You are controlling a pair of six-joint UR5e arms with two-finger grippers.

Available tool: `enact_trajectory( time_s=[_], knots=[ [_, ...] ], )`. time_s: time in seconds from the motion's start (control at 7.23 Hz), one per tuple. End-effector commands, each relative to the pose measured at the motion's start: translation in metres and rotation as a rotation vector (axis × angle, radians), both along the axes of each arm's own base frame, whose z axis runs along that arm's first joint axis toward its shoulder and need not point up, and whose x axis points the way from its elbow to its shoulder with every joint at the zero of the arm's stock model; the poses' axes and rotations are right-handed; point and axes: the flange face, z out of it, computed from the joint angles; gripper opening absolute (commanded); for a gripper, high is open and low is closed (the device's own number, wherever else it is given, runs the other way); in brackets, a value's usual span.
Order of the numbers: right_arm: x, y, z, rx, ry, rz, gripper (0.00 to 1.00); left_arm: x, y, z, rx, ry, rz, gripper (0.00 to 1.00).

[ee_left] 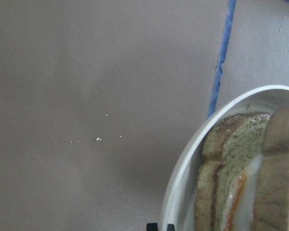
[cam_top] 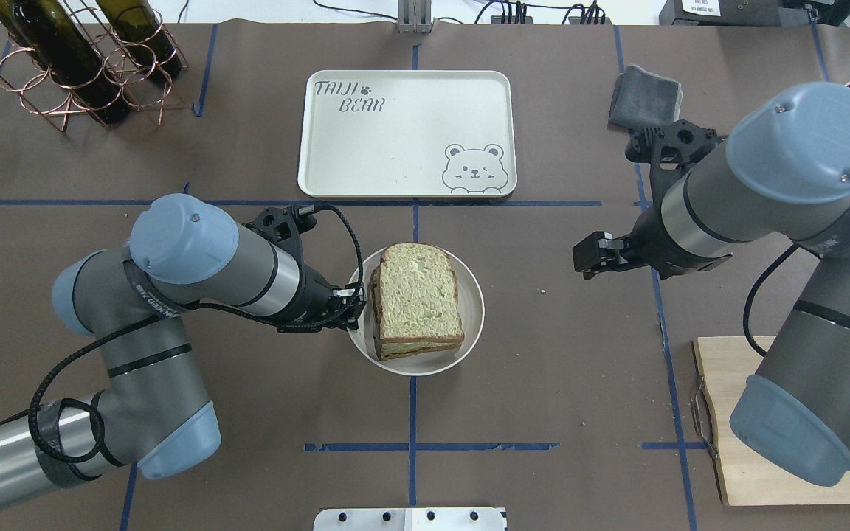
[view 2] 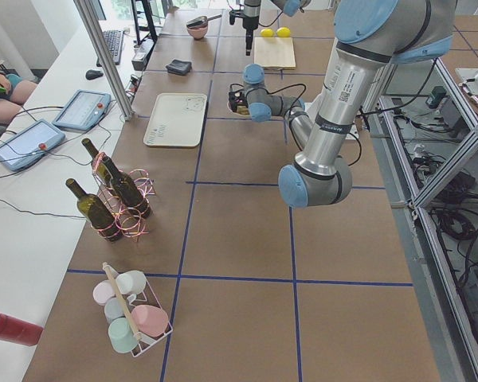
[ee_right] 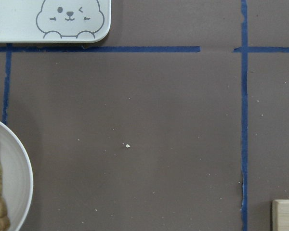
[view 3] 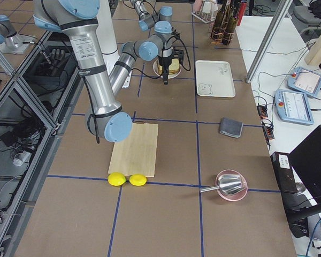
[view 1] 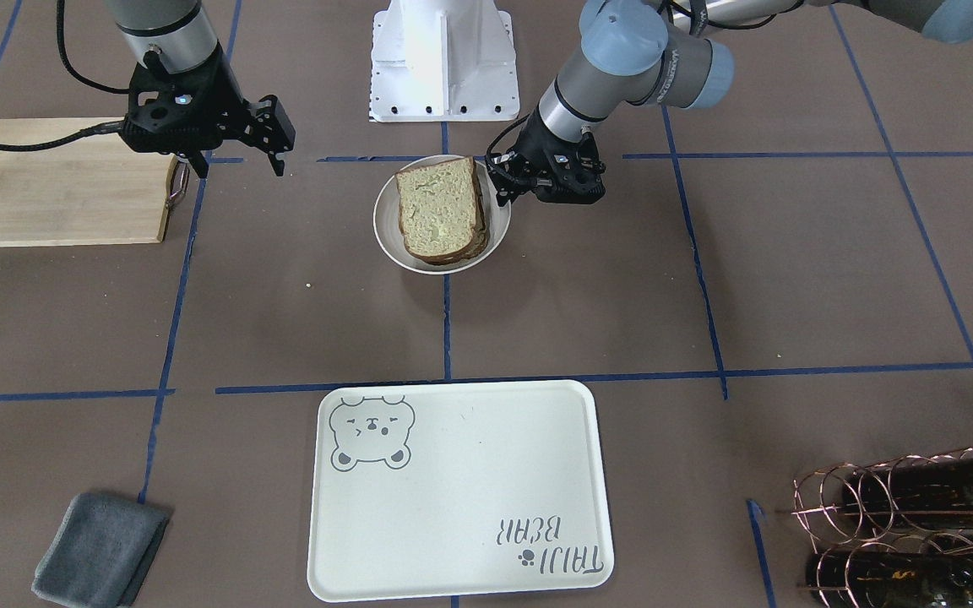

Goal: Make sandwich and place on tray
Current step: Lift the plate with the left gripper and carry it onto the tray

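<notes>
The sandwich (view 1: pixel 440 211) sits on a small round plate (view 1: pixel 385 228) near the middle of the table, two slices of bread stacked with their crusts roughly in line. In the left wrist view a band of white egg (ee_left: pixel 241 192) with an orange edge shows between the slices. The tray (view 1: pixel 453 498) lies well apart from the plate, farther from the robot, with nothing on it.

The left gripper (cam_top: pixel 357 299) is low at the plate's rim, on the robot's left side of the sandwich. Its two fingertips (ee_left: pixel 151 226) show close together at the bottom edge of its wrist view, right at the rim. They pinch the rim.

The right gripper (view 1: pixel 237 165) hangs above the bare table between the plate and the wooden cutting board (view 1: pixel 47 181), its fingers spread wide and holding nothing.
</notes>
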Motion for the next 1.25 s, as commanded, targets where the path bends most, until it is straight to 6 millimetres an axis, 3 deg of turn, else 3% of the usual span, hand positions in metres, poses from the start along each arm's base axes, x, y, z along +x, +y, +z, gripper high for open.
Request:
enact_trajectory(
  time_s=[0.0, 0.14, 0.42, 0.69, 0.83, 1.11],
  knots=[
    [0.028, -0.005, 0.029, 0.041, 0.052, -0.052, 1.00, -0.002, -0.030, 0.007, -0.197, 0.070, -0.133, 0.00],
    [0.046, -0.012, 0.045, 0.073, 0.078, -0.087, 1.00, 0.001, -0.050, 0.000, -0.279, 0.116, -0.190, 0.00],
    [0.103, -0.042, 0.074, 0.077, 0.072, -0.121, 1.00, 0.019, -0.087, -0.011, -0.412, 0.140, -0.357, 0.00],
    [0.149, -0.062, 0.101, 0.072, 0.049, -0.149, 1.00, 0.031, -0.150, -0.005, -0.442, 0.130, -0.498, 0.00],
    [0.151, -0.062, 0.101, 0.065, 0.037, -0.150, 1.00, 0.039, -0.178, 0.005, -0.432, 0.118, -0.558, 0.00],
    [0.148, -0.064, 0.099, 0.040, 0.004, -0.157, 1.00, 0.064, -0.211, 0.021, -0.425, 0.105, -0.609, 0.00]
  ],
)
